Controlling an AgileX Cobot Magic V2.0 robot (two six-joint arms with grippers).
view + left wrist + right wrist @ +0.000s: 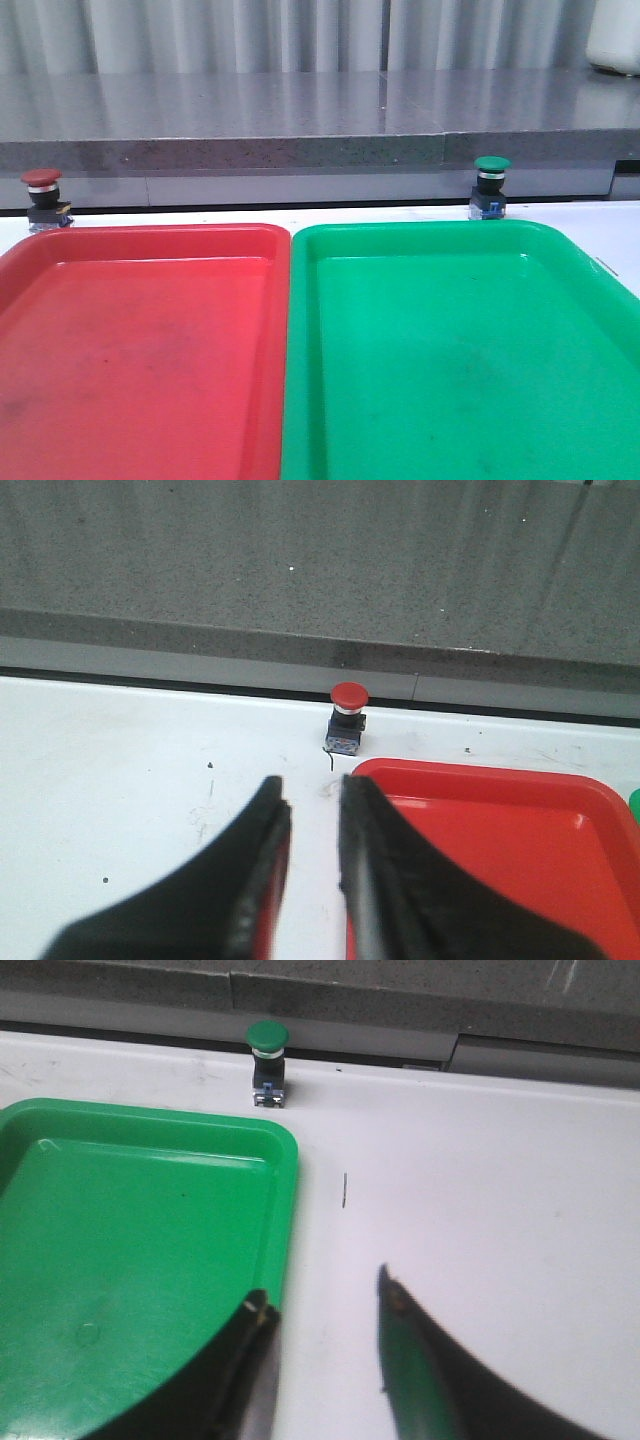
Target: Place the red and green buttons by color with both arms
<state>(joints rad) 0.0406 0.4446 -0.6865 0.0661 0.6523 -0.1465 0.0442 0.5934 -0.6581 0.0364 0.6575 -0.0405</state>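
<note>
Left gripper (312,810) jaws nearly together, empty; red button (347,718) upright on the table beyond the red tray's (520,810) far corner. Right gripper (325,1325) parted, empty, green button (267,1060) well ahead behind the green tray (150,1220). Risk: tall, top-heavy buttons may tip if a finger clips the cap, or fingers catch a tray rim.

Two glossy plastic trays, the red tray (140,350) scuffed with dark smudges and the green tray (460,350) similarly marked, sit on a smooth, matt white surface (480,1160). The red button (348,695) and green button (267,1035) carry dull plastic caps above shiny metal-looking rings. Behind runs a speckled, polished stone-like ledge (300,120).
</note>
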